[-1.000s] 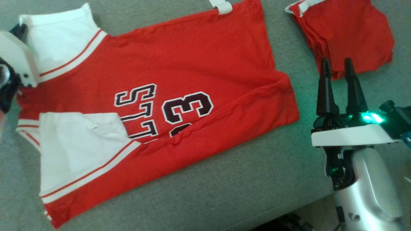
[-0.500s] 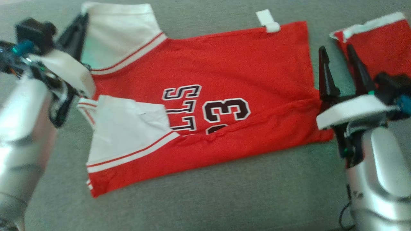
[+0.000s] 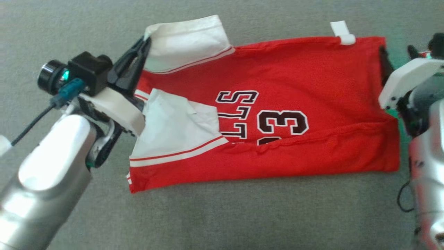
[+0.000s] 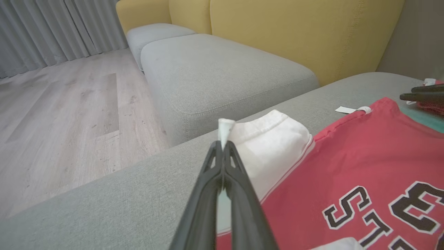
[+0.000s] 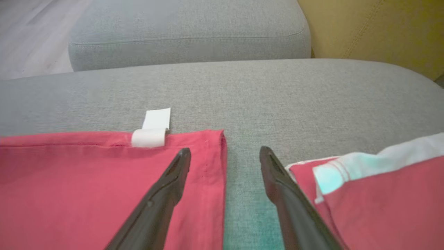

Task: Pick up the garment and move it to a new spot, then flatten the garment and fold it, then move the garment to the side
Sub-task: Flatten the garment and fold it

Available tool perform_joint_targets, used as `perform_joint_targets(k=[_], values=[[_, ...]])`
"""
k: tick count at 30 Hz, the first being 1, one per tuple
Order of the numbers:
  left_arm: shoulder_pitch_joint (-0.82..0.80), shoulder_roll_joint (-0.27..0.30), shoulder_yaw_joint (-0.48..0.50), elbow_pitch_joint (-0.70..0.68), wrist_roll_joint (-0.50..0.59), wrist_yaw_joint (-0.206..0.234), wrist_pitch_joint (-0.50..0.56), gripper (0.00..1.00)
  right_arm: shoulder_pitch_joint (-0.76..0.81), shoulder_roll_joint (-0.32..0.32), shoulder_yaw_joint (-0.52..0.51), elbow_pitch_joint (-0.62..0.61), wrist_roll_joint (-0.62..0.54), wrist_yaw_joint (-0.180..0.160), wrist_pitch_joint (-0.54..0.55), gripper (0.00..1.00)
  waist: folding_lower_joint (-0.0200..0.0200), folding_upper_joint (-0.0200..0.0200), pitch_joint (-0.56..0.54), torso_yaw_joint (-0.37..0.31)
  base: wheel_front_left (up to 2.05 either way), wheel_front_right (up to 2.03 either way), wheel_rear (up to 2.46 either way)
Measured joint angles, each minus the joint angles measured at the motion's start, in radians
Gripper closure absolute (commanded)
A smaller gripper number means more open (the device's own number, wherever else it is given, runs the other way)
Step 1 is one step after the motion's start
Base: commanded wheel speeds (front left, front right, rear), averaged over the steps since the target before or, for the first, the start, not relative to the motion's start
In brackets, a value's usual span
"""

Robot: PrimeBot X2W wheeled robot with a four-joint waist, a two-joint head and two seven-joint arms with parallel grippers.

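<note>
The jersey (image 3: 295,86) lies half-folded on the grey cushion (image 3: 242,215) in front of me. Far left, my left pincer (image 4: 223,146) has just snapped shut on the white sleeve (image 3: 187,41) corner. Far right, my right pincer (image 5: 225,156) hangs spread astride the hem (image 5: 215,166), probably not touching it yet. Next fold's close.

Matt red cloth garment (image 3: 295,86) on coarse grey woven cushion (image 3: 242,215).

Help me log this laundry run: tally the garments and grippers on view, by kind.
Garments: 2 (jersey, red garment)
Grippers: 2 (left gripper, right gripper)
Total: 4
</note>
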State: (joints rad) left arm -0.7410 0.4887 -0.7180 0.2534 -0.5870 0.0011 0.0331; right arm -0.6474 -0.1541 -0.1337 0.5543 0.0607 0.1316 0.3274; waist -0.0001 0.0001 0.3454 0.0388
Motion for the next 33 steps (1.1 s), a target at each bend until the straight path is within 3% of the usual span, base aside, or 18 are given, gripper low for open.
perform_joint_targets(k=[11,17,18,19,26,33], values=[[0.029,0.015,-0.024,-0.149,-0.003,0.026,0.055,1.0,-0.162,-0.063,-0.01,0.262,-0.051,0.0,-0.003,0.0,0.0002,0.0,0.051,0.044,0.0,0.0,0.0],[0.029,0.019,-0.025,-0.165,-0.003,0.034,0.06,1.0,-0.245,-0.094,0.063,0.367,-0.071,0.0,-0.024,0.0,0.0001,0.0,0.072,0.051,0.0,0.0,0.0],[0.029,0.02,-0.025,-0.164,-0.003,0.034,0.059,1.0,-0.255,-0.1,0.076,0.379,-0.071,0.0,-0.025,0.6,0.0001,0.0,0.073,0.051,0.0,0.0,0.0],[0.029,0.02,-0.025,-0.162,-0.003,0.034,0.059,1.0,-0.263,-0.105,0.088,0.389,-0.068,0.0,-0.034,1.0,0.0001,0.0,0.073,0.051,0.0,0.0,0.0],[0.029,0.02,-0.01,-0.111,-0.012,0.053,0.042,1.0,-0.281,-0.107,0.196,0.417,0.033,0.0,-0.133,1.0,0.0002,0.0,0.055,0.037,0.0,0.0,0.0],[0.012,0.026,0.039,-0.026,-0.015,0.078,-0.003,1.0,-0.324,-0.109,0.301,0.357,0.179,0.0,-0.214,1.0,0.0001,0.0,0.039,0.004,0.0,0.0,0.0]])
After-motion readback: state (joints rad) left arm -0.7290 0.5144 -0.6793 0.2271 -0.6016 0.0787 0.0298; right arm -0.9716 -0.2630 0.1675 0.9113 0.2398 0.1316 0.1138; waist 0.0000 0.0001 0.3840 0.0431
